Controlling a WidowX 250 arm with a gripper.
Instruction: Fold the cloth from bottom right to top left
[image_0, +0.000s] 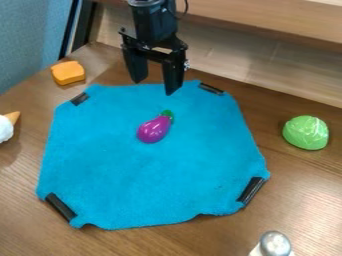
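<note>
Currently the blue cloth (133, 175) lies spread on the table (320, 195), a black clip at each of its four corners and a purple eggplant (154, 129) on it, just above its middle. The gripper (155, 86) hangs over the cloth's top edge, its fingers parted with nothing between them. An orange block (68, 72) sits off the cloth's top left corner, and a green toy cabbage (306, 132) stands apart on the right.

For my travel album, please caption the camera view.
An open claw hangs by a blue cloth with a purple eggplant on it.
</note>
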